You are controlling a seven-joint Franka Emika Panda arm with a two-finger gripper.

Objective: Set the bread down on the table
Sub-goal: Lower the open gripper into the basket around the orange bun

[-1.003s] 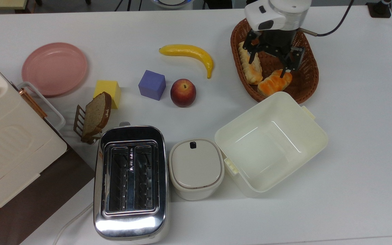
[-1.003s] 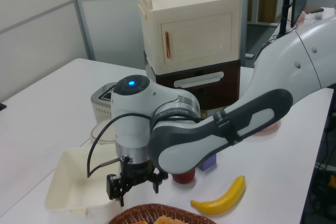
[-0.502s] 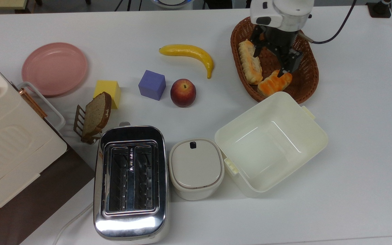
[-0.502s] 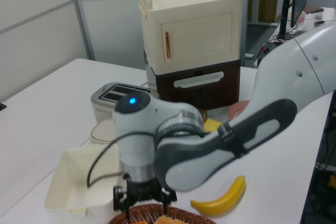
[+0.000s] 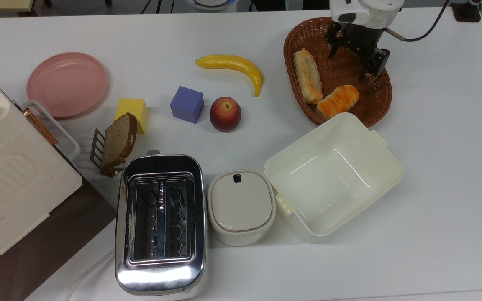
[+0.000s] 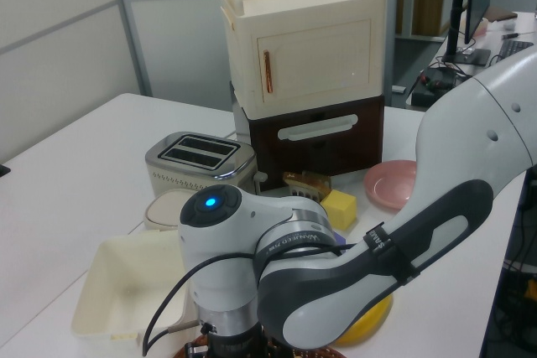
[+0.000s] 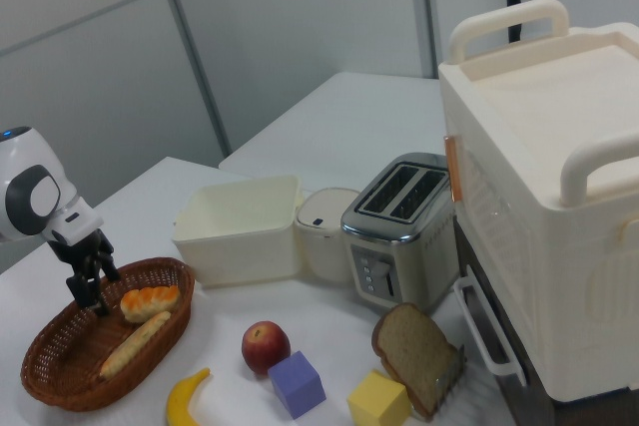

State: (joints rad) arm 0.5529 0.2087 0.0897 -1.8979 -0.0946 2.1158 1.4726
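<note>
1. Two baked pieces in the wicker basket (image 5: 342,74): bread (image 5: 338,100), short, glossy orange on top, pale at the sides, and a longer flaky roll (image 5: 308,79). Only the short one wanted.
2. Lies at the basket end nearest the cream tub (image 5: 291,217), slanted, one end just beside the roll's tip; cannot tell whether touching.
3. Hand (image 5: 352,62) above the far part of the basket, fingers apart, nothing between them. Apart from the bread, toward the top view's upper right.
4. Judged light and soft, probably a foam or plastic model: likely to give under a squeeze and spring back. Glossy top perhaps slick, so no pinching on the crown alone.
5. Best hold, at a guess: across the short width, at mid-length, fingers down on the pale sides, low enough to get under the bulge.
6. Needs the fingers turned square to the slanted long axis before coming down.
7. Risks: a fingertip catching the weave or the basket's rim close by; nudging the roll; the bread tipping if taken near an end.
8. Landing place: bare counter (image 5: 433,167), plenty of it to the top view's right of the basket. Lift over the rim first, then set down flat.
</note>
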